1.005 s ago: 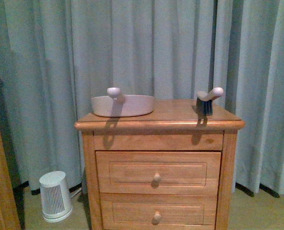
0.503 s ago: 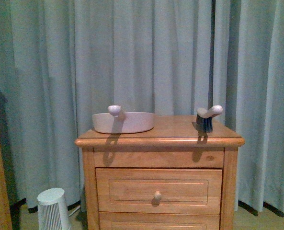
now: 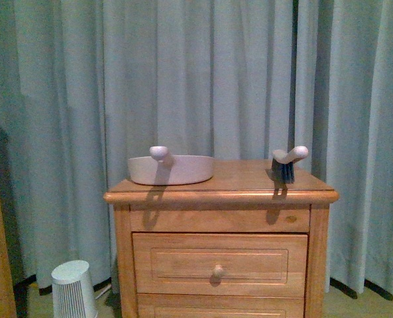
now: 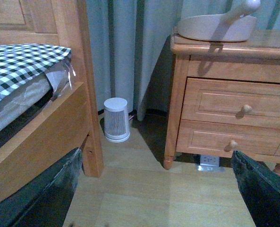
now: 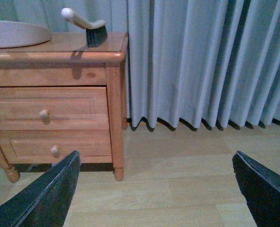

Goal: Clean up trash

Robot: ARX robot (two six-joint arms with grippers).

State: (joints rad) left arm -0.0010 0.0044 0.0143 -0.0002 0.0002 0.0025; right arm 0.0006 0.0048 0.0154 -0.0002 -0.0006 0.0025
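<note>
spreading wide, the left end effector [image 4: 155, 156] hangs released above the floor [image 4: 144, 201], and the right end effector [image 5: 156, 155] gapes the same. ahead stands the desk [image 3: 249, 177], with a pinkish dustpan [image 3: 171, 169] toward its left and a brush [image 3: 285, 163] toward its right, well apart. where the trash lies i cannot tell.

no readable text, labels, brands or numbers in any view
</note>
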